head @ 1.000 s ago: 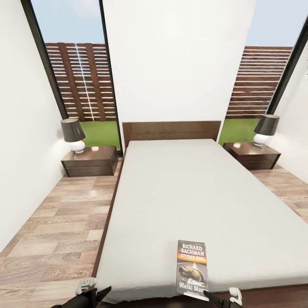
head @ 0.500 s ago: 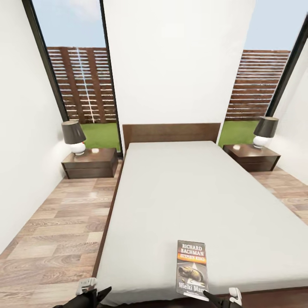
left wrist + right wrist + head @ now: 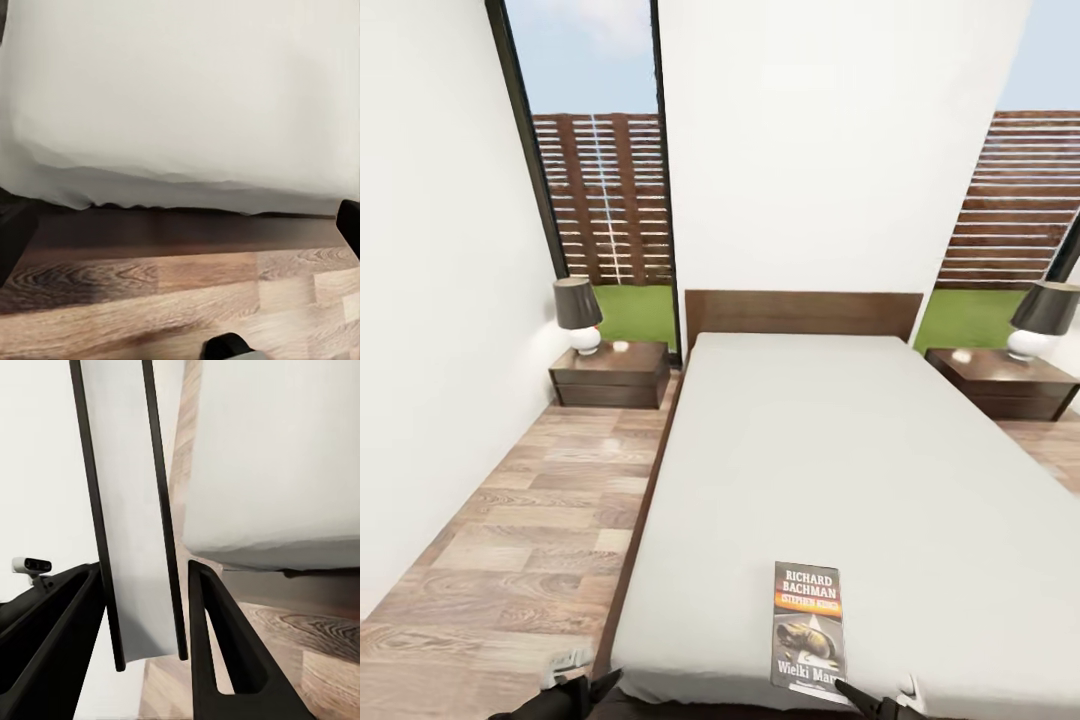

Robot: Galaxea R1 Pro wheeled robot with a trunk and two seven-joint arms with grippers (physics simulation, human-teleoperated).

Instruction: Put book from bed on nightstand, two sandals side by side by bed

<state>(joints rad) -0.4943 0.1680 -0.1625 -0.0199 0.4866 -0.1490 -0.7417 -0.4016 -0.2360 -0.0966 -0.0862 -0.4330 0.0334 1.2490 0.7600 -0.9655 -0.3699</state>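
Note:
The book [image 3: 807,630], with its orange "STEPHEN KING" band, hangs over the foot end of the bed [image 3: 860,450]. My right gripper [image 3: 865,697] is shut on its near corner. In the right wrist view the book [image 3: 131,525] stands edge-on as a pale slab with dark covers between the two dark fingers [image 3: 225,645]. My left gripper [image 3: 575,690] is open low beside the bed's foot corner, its fingertips [image 3: 15,232] wide apart facing the mattress edge [image 3: 180,150] and frame. One nightstand [image 3: 610,372] stands left of the headboard and another [image 3: 1005,382] right of it. The sandals are out of view.
Each nightstand carries a lamp with a dark shade, one at the left [image 3: 580,312] and one at the right [image 3: 1040,318]. Wood-plank floor [image 3: 520,540] runs between the bed and the left white wall. Tall windows flank the headboard.
The camera has swung, so the bed, nightstands and windows sit further right in the picture. The book and both grippers keep their places in it, the book staying in my right gripper.

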